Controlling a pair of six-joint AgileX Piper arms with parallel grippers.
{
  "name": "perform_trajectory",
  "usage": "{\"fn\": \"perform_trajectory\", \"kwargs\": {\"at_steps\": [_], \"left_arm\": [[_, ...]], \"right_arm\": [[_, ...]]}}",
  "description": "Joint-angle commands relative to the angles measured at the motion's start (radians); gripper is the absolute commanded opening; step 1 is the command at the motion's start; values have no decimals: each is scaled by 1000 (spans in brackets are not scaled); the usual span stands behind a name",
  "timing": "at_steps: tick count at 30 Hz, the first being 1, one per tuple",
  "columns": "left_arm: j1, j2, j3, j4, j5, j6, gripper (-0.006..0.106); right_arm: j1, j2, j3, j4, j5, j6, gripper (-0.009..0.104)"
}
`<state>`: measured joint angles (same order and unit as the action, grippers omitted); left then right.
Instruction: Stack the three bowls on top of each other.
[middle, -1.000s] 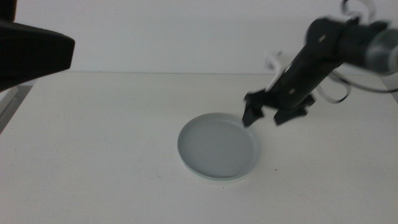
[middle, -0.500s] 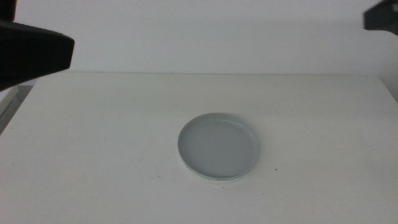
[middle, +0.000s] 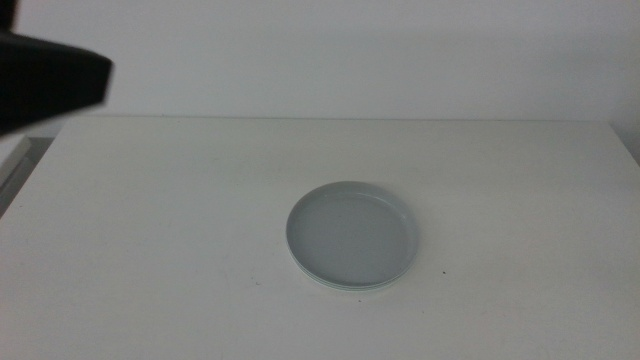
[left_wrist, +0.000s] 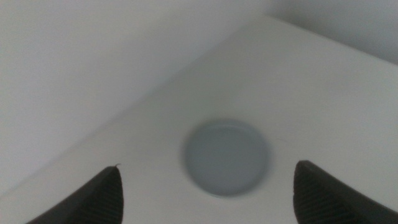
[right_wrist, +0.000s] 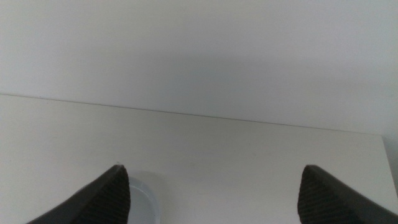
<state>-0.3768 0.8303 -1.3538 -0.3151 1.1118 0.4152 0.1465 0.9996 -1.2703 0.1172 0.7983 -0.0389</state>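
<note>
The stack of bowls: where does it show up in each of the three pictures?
Middle view: the stack of bowls sits just right of centre on the white table.
Left wrist view: centred, between the open left gripper jaws.
Right wrist view: only a rim sliver beside one jaw of the open right gripper.
Shared landmark: the table's far edge.

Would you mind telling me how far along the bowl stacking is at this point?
It looks finished. The bowls sit as one stack in the middle of the table, grey on top with pale rims showing beneath its near edge; how many lie under it I cannot count. Nothing is in hand: the left claw hangs open high up, off to the left of the stack, and the right claw is open too, off to the side. Nothing appears left.
</note>
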Motion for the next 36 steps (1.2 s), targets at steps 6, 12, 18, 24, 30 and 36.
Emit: {"fn": "perform_trajectory", "kwargs": {"at_steps": [6,12,18,24,30,36], "left_arm": [[207,-166,279,220,-538,-284,94],[389,-208,407,172,-610,-284,94],[396,-208,405,268,-584,-341,94],[396,-208,405,308,-581,-395,94],[396,-208,405,308,-582,-395,94],[396,-208,422,296,-581,-391,94]], "right_arm": [[-7,-5,9,-7,-13,-3,92],[-7,-5,9,-7,-13,-3,92],[-7,-5,9,-7,-13,-3,92],[-7,-5,9,-7,-13,-3,92],[-7,-5,9,-7,-13,-3,92],[-7,-5,13,-7,-13,-3,92]]}}
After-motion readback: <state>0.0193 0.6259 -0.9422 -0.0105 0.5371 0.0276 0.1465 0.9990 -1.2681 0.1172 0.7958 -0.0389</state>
